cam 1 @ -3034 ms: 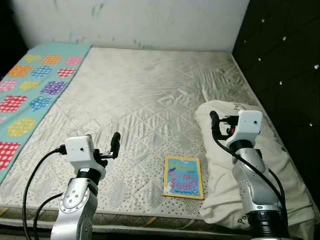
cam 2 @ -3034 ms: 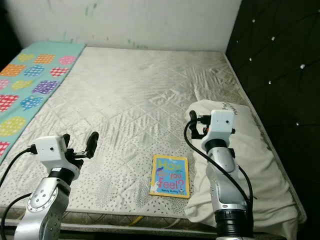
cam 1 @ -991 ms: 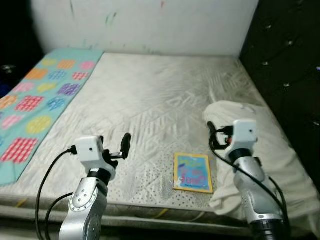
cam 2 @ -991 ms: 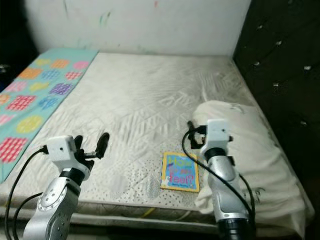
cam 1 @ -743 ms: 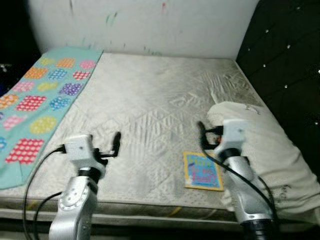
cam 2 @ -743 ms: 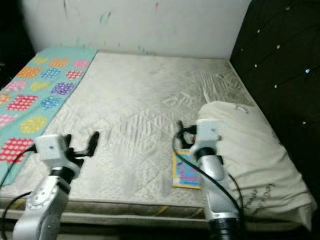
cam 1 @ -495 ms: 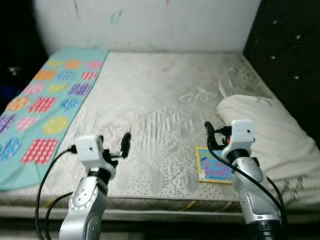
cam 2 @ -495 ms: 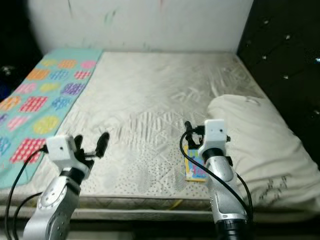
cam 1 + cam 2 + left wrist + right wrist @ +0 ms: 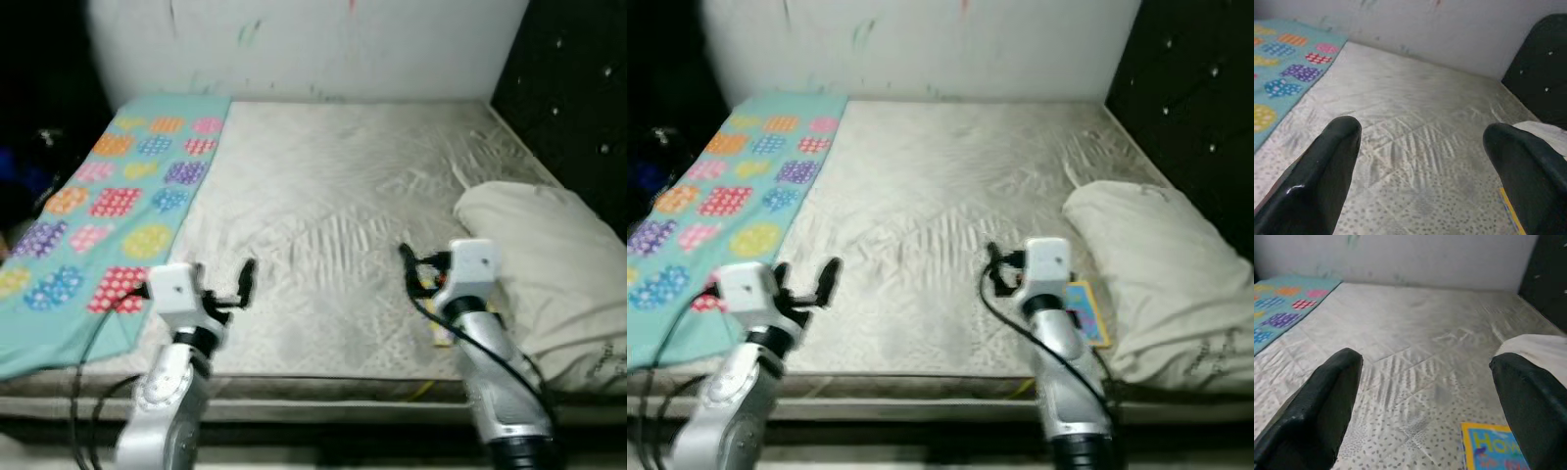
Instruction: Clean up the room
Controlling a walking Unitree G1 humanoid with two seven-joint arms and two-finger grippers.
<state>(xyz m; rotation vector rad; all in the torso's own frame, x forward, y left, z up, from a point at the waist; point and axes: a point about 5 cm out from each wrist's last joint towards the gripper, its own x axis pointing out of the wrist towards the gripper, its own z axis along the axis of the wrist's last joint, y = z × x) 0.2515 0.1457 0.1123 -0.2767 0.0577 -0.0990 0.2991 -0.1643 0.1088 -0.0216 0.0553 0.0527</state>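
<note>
A yellow and blue picture book [image 9: 1085, 311] lies flat near the mattress's front edge, tight against a large cream pillow [image 9: 1156, 264]. My right gripper [image 9: 994, 264] hovers open just left of the book, above the mattress, with nothing between its fingers. The right wrist view has the book's corner [image 9: 1488, 448] below and the pillow [image 9: 1533, 350] beyond. My left gripper [image 9: 247, 274] is held open over the front left of the mattress, empty. A teal blanket [image 9: 108, 215] with coloured patches lies along the mattress's left side.
The quilted grey mattress [image 9: 333, 176] runs back to a white wall [image 9: 313, 49]. A black tufted headboard [image 9: 578, 88] stands on the right. The left edge of the picture is dark [image 9: 39, 98]. The mattress's front edge is right below my arms.
The camera has moved left along the bed: book and pillow now lie further right in the picture, and more of the blanket shows. Both arms keep the same raised pose.
</note>
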